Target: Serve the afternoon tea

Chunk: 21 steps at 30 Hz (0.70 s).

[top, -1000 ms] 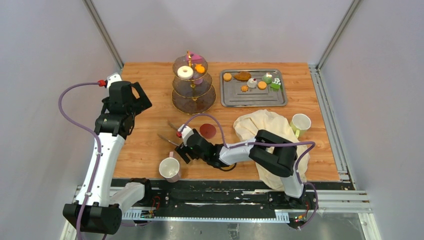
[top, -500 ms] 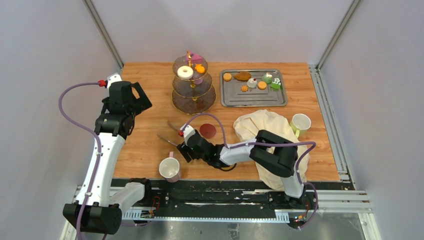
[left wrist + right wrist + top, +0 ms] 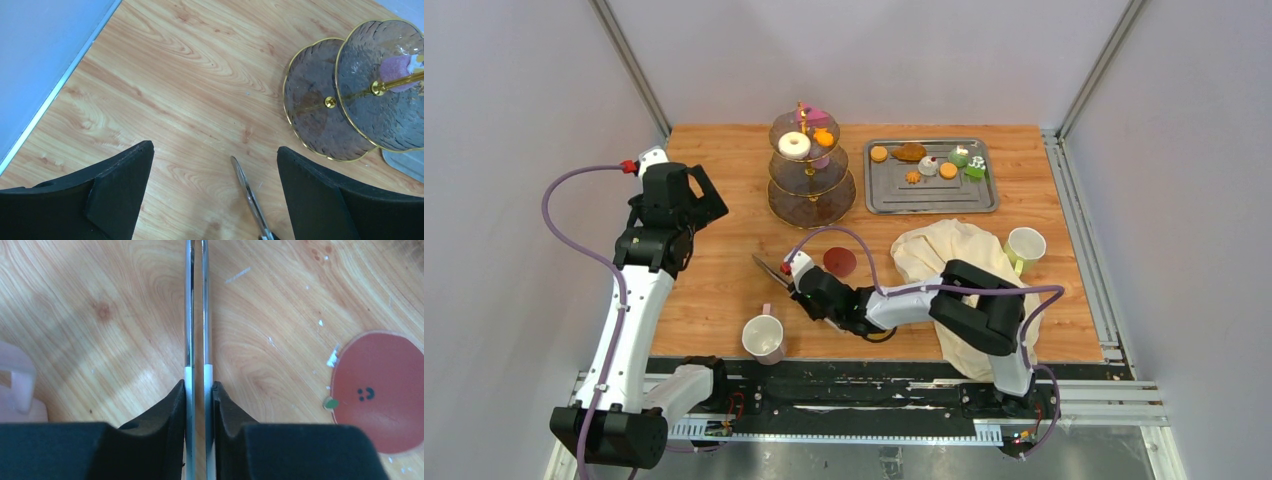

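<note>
Roughly midway, by the look of it. The stand (image 3: 796, 210) sits far centre on the table (image 3: 714, 280). Its upper tiers carry a white donut (image 3: 794, 144), an orange macaron (image 3: 824, 138) and a pink cake (image 3: 812, 115), and the bottom tier looks bare.

Just right of the stand, the tray (image 3: 934, 195) holds several small cakes (image 3: 959, 157) and macarons (image 3: 879, 153), so most sweets appear yet to be moved.

One mug (image 3: 764, 338) stands at the near edge by the arm bases. The other mug (image 3: 1024, 245) is at the right, touching the cloth (image 3: 954, 250). A red coaster (image 3: 839, 261) lies mid-table with no mug on it.

The right gripper (image 3: 198, 387) is clenched on metal tongs (image 3: 189, 315). The blades are pressed nearly together with nothing seen between them, low over the wood between the near mug and the coaster.

The left gripper (image 3: 214, 151) hangs released and empty at the left, near the stand.

Probably left to do: carry the tray sweets to the lower tiers and place the mugs.
</note>
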Available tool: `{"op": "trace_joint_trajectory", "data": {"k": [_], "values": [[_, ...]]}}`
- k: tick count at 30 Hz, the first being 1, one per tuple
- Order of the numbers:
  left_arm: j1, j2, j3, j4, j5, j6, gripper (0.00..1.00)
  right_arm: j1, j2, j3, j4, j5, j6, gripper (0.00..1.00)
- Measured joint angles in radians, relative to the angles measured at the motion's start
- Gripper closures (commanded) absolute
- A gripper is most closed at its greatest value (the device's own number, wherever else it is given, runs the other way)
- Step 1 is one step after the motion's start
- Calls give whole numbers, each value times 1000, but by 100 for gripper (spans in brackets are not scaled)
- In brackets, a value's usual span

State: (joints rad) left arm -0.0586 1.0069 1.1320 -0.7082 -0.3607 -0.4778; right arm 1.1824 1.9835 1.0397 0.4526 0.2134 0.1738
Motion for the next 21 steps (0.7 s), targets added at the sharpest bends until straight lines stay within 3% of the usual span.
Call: {"op": "trace_joint_trajectory", "data": {"k": [11, 17, 21], "values": [[0, 0, 2, 4, -5, 11, 2, -82, -216, 119, -475, -22, -123, 99], [23, 27, 13, 10, -1, 11, 2, -205, -512, 101, -668, -24, -175, 99], [26, 40, 13, 22, 10, 11, 2, -318, -765, -1, -730, -5, -191, 99]]}}
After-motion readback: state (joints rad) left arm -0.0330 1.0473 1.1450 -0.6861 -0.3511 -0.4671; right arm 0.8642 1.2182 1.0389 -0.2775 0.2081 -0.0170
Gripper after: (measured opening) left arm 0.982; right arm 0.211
